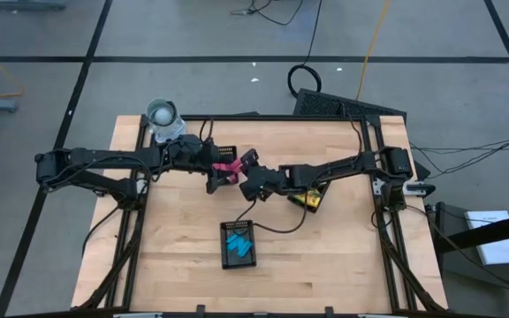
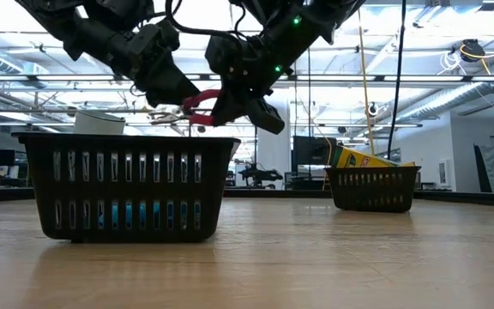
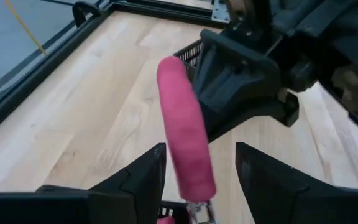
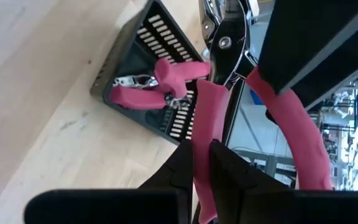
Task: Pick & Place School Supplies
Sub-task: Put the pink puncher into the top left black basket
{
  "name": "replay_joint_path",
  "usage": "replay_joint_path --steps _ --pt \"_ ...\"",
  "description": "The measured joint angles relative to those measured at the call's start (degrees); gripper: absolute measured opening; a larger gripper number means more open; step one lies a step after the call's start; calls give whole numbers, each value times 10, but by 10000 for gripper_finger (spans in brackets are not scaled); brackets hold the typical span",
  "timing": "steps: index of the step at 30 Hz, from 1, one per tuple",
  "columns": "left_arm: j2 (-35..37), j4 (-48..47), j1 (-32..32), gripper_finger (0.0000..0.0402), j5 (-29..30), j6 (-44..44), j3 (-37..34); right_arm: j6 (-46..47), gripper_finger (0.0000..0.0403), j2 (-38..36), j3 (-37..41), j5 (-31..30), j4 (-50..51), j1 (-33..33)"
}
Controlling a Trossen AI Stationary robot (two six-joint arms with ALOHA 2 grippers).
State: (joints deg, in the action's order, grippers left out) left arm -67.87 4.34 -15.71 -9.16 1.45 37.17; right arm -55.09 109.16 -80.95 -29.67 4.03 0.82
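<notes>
Above the middle of the counter, our right pincer squeezes one red handle of the red-handled tool. Our left pincer is let go, wide around the other handle, high above the black tray.

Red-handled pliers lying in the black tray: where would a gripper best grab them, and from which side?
Probably one red handle, from straight above. The pliers lie flat in the black tray with handles splayed, leaving finger room beside each, while the tray walls block a sideways approach. The right gripper holds another pair likewise, by one handle.
</notes>
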Motion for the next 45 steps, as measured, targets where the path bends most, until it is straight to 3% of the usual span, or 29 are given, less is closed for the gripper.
replay_joint_path --steps 11,14,19,30,35,40,45 --pt "-96 -12 -18 196 1 -11 69 14 19 0 0 9 2 -4" --pt "-95 -26 -19 173 18 -29 83 25 19 0 0 12 13 -5" --pt "-91 -26 -22 83 14 -50 86 30 19 0 0 11 13 -4" --pt "-89 -48 -27 81 -1 -76 86 34 21 0 0 16 4 -4" --pt "-91 -69 -30 81 11 -80 84 62 113 0 0 -16 -2 -2" --pt "-90 -85 -34 81 35 -88 84 70 218 -5 1 -90 5 11" --pt "-90 -98 -46 81 34 -89 84 96 247 -38 0 -111 20 29"
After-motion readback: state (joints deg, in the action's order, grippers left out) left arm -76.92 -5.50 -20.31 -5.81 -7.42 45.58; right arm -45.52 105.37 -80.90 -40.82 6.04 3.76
